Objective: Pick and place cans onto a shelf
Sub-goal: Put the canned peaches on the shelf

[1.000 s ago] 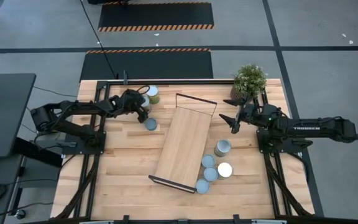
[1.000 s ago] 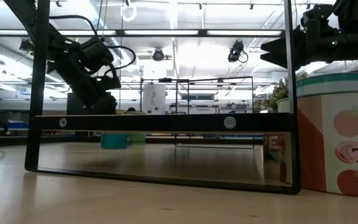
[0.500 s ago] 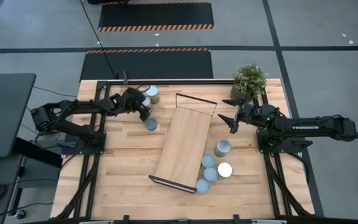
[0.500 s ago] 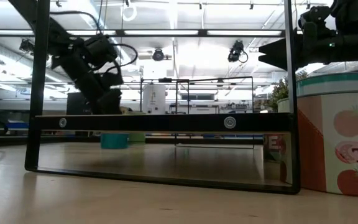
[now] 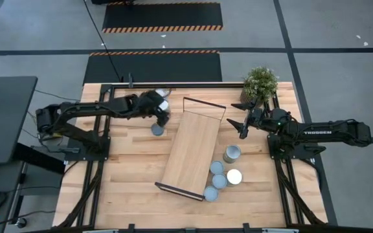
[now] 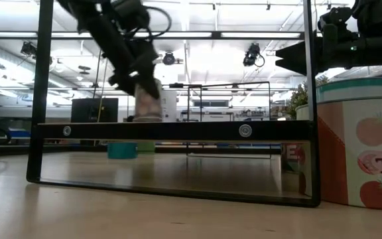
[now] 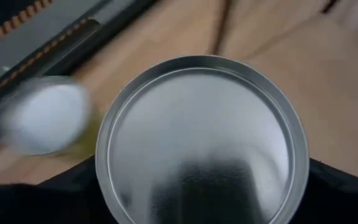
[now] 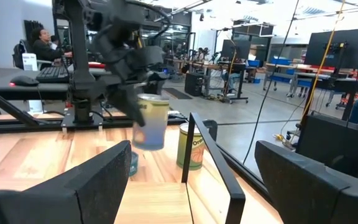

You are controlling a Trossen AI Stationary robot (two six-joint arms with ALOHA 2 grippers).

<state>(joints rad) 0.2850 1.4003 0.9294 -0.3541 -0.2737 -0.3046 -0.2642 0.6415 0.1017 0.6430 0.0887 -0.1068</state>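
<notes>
Table [image 5: 122, 188], seen from above, with the shelf [image 5: 191, 152] lying slantwise at its centre, one wire frame at 12 o'clock and the other at 6 o'clock. A plant [image 5: 260, 81] stands at the 1 o'clock corner. The right gripper [image 5: 241, 122] hovers at 2 o'clock of the shelf, its fingers spread and holding nothing. The left gripper [image 5: 162, 111] is at 11 o'clock of the shelf, pinching a can [image 6: 148, 99] lifted clear of the table; in the left wrist view the can's silvery top [image 7: 201, 140] sits between the fingers. Another can [image 5: 157, 129] stands on the table just below it at 10 o'clock, and one more [image 8: 192, 146] stands beside the far frame. Five cans [image 5: 232, 154] cluster at 4 o'clock, just beside the shelf.
</notes>
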